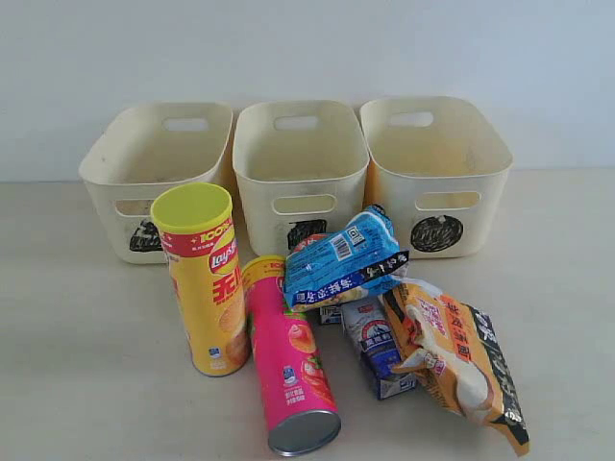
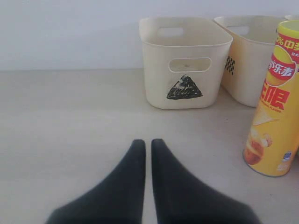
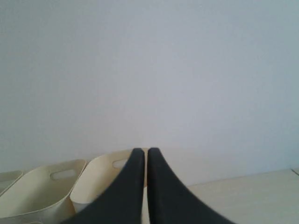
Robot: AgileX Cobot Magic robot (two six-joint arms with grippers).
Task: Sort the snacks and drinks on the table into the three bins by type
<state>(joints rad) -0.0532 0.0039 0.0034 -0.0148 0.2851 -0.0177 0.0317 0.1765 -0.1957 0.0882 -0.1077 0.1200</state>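
Note:
On the table (image 1: 86,365) a yellow Lay's tube (image 1: 204,279) stands upright. A pink tube (image 1: 288,370) lies beside it, silver end toward the front. A blue packet (image 1: 341,261) rests on a blue-and-white carton (image 1: 378,351), and an orange-white packet (image 1: 461,360) lies to the right. Three cream bins stand behind: triangle (image 1: 135,163), square (image 1: 300,163), circle (image 1: 442,154). Neither gripper shows in the exterior view. My left gripper (image 2: 147,142) is shut and empty over bare table, short of the triangle bin (image 2: 187,46) and the Lay's tube (image 2: 273,102). My right gripper (image 3: 145,150) is shut and empty.
A pale wall rises right behind the bins. In the right wrist view parts of three bins (image 3: 44,189) (image 3: 100,179) show at the lower left, with the wall filling most of the rest. A sliver of another small box (image 1: 331,314) peeks from under the blue packet.

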